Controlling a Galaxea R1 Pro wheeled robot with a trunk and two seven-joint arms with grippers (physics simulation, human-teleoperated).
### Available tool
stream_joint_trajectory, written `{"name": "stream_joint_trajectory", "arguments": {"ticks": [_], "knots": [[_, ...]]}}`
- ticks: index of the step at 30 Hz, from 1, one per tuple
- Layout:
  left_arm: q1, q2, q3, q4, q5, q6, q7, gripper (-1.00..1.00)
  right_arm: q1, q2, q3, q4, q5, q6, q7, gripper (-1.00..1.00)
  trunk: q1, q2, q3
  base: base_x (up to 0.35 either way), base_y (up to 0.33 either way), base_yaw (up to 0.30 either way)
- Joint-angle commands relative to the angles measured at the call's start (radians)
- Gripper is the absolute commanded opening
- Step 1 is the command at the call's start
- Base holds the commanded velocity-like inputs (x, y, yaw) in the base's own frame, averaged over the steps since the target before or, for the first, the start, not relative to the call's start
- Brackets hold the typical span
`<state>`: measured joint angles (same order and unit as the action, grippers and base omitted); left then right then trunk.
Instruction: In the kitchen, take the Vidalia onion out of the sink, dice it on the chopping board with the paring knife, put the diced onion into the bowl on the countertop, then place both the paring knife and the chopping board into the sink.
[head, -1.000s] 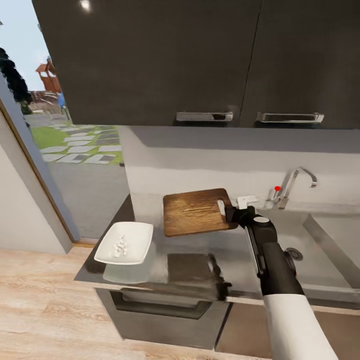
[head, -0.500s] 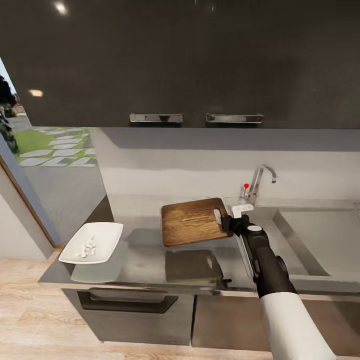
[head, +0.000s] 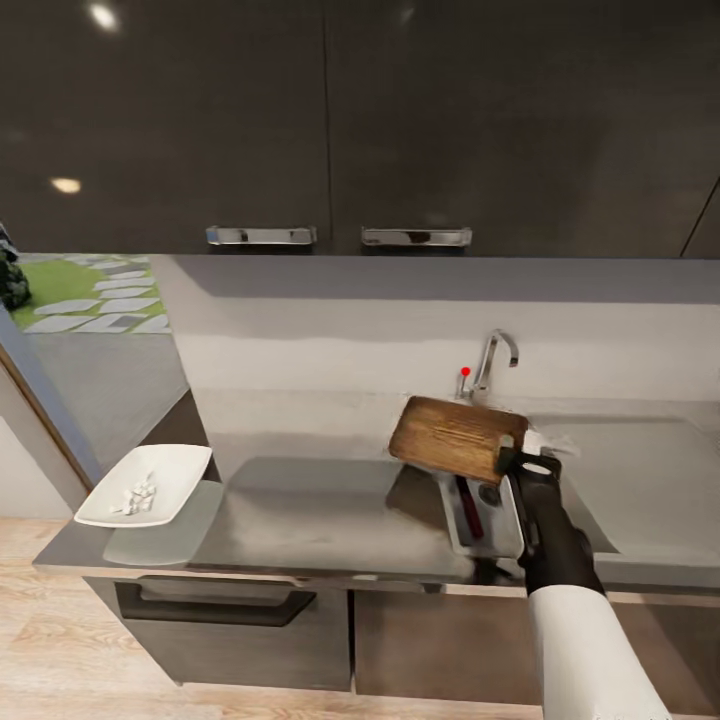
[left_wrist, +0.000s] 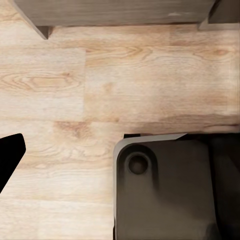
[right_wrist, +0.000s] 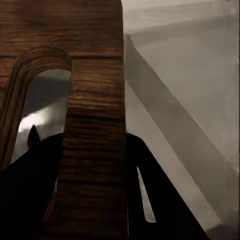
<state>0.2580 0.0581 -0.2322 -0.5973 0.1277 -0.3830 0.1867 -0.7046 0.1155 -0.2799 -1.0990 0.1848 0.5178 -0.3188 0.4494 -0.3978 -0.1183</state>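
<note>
since the right gripper (head: 512, 458) is clamped on the handle-slot end of the chopping board (head: 455, 437), held tilted over the sink (head: 482, 530) where the paring knife (head: 468, 506) lies, the stiff board looks likely to swing from that end grip.

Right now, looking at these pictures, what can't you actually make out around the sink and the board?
- Right gripper: in the head view the chopping board and the wrist cover the jaws.
- Paring knife in the sink: the board hides its upper end.
- Diced onion in the bowl: too small to count.
- Left gripper: in the left wrist view, one dark finger cut off by the edge, so open or shut is unclear.
</note>
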Motion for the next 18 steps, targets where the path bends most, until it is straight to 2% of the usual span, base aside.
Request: {"name": "stream_joint_trajectory", "arguments": {"ticks": [1,2,4,5,6,8,9,11,14,18], "knots": [[0.000,0.002,-0.009,-0.001,0.010,-0.002,0.007,1.00,-0.001,0.001,-0.003,0.011,-0.030,0.001,-0.042,-1.00,0.001,-0.002,-0.002,0.000,-0.021,0.000],[0.000,0.002,-0.009,0.000,0.010,-0.001,0.007,1.00,-0.001,0.001,-0.005,0.034,-0.067,-0.013,-0.107,-1.00,0.001,-0.002,-0.002,0.000,-0.011,0.000],[0.000,0.002,-0.009,0.001,0.010,-0.002,0.007,1.00,-0.001,0.001,-0.006,0.082,-0.147,-0.096,-0.234,-1.00,0.001,-0.002,-0.002,0.000,-0.004,0.000],[0.000,0.002,-0.009,0.000,0.010,-0.002,0.007,1.00,-0.001,0.001,-0.006,0.094,-0.171,-0.127,-0.282,-1.00,0.001,-0.002,-0.002,0.000,-0.002,0.000],[0.000,0.002,-0.009,0.000,0.010,-0.002,0.007,1.00,-0.001,0.001,-0.005,0.108,-0.204,-0.166,-0.358,-1.00,0.001,-0.002,-0.002,0.000,0.000,0.000],[0.000,0.001,-0.009,-0.001,0.010,-0.002,0.005,1.00,-0.001,0.001,-0.005,0.121,-0.273,-0.222,-0.504,-1.00,0.001,-0.002,-0.002,0.000,0.000,0.000],[0.000,0.001,-0.009,-0.005,0.010,-0.002,0.004,1.00,-0.001,0.001,-0.004,0.122,-0.298,-0.237,-0.546,-1.00,0.001,-0.002,-0.002,0.000,0.000,0.000],[0.000,0.001,-0.009,-0.012,0.011,-0.002,0.004,1.00,-0.001,0.000,-0.004,0.109,-0.382,-0.266,-0.660,-1.00,0.001,-0.002,-0.002,0.000,0.000,0.000],[0.000,0.002,-0.009,-0.014,0.012,-0.002,0.004,1.00,-0.001,-0.001,-0.003,0.089,-0.439,-0.278,-0.797,-1.00,0.001,-0.002,-0.002,0.000,0.000,0.000],[0.000,0.002,-0.009,-0.015,0.012,-0.002,0.004,1.00,-0.005,-0.001,-0.003,0.081,-0.455,-0.281,-0.870,-1.00,0.001,-0.002,-0.002,0.000,0.000,0.000]]}}
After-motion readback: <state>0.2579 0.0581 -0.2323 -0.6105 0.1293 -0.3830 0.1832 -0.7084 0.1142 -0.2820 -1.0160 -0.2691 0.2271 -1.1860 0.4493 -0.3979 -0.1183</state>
